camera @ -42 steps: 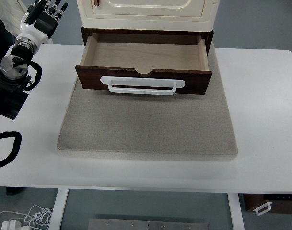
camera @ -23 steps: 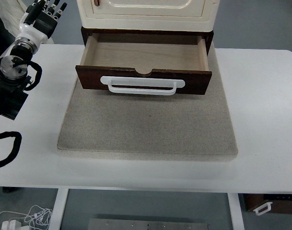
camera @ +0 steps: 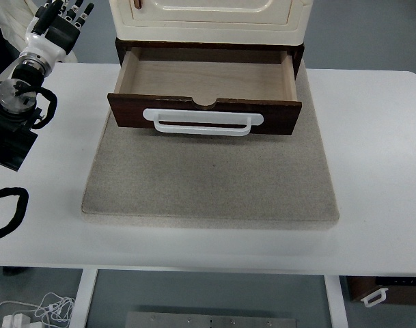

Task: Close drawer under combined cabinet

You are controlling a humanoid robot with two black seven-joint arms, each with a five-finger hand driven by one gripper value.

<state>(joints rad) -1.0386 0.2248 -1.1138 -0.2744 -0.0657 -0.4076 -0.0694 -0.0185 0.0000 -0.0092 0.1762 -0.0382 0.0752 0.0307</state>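
The left hand (camera: pixel 59 20) was raised at the upper left corner, beyond the far edge of the white table (camera: pixel 371 150), its dark-tipped fingers (camera: pixel 74 9) extended, slightly spread and holding nothing; it was well apart from the drawer (camera: pixel 205 92). No brand, label or writing could be read on any surface. The drawer stood pulled out beneath the cream cabinet (camera: pixel 209 19), its wooden interior bare, its dark front carrying a white handle (camera: pixel 202 121). Cabinet and drawer rested on a beige mat (camera: pixel 208 181), whose surface before the drawer front was unobstructed. White cables (camera: pixel 40 311) lay on the floor at lower left.
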